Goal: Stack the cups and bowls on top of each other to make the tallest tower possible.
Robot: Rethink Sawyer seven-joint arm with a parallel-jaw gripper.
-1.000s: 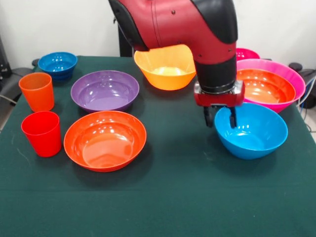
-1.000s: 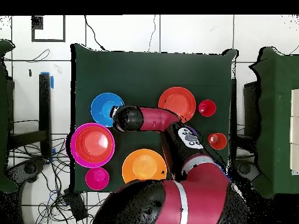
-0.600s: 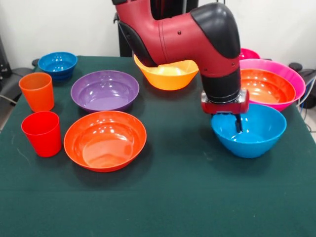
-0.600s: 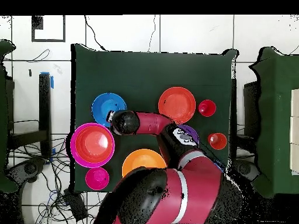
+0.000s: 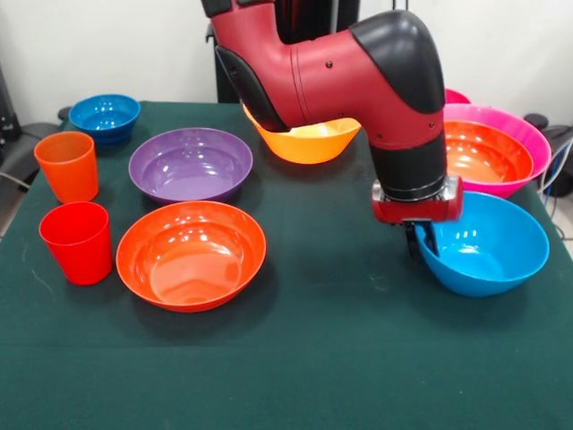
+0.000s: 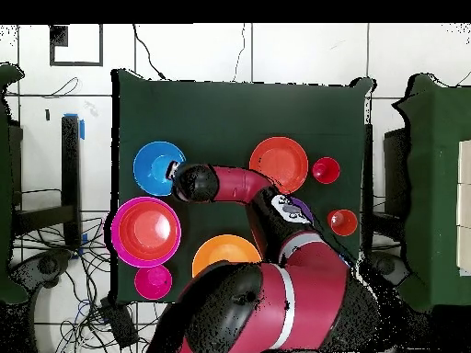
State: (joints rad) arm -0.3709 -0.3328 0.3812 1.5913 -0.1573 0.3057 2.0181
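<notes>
Front view, left to right. A small dark blue bowl [image 5: 105, 116] sits at the far left corner of the green table [image 5: 295, 358]. Just in front of it stands the orange cup [image 5: 67, 166], upright, and nearer still the red cup [image 5: 76, 242], also upright; the two cups are close but apart. To their right the purple bowl [image 5: 190, 164] rests open side up, with a shallow red-orange bowl [image 5: 191, 254] near it on the near side, their rims almost meeting. Farther back, the yellow-orange bowl [image 5: 309, 141] is partly hidden behind the red and black arm [image 5: 331, 67].

The arm reaches down at right of centre. The gripper [image 5: 420, 240] sits at the left rim of the light blue bowl [image 5: 488, 246], with one dark finger outside the wall and the rim running up between the fingers; it appears clamped on that rim. The light blue bowl looks tilted, its left rim up at the gripper; whether its base touches the cloth cannot be told.

Behind the light blue bowl on the far right is the tower [image 5: 519, 134]: the large pink bowl holding a second red-orange bowl [image 5: 479, 152] nested inside it. A small pink-red bowl [image 5: 455, 96] shows only as a sliver behind the arm.

Overhead view: the light blue bowl [image 6: 158, 167] lies just beside the tower [image 6: 120, 248], rims close, and the small pink-red bowl [image 6: 153, 281] sits on the tower's other side.
</notes>
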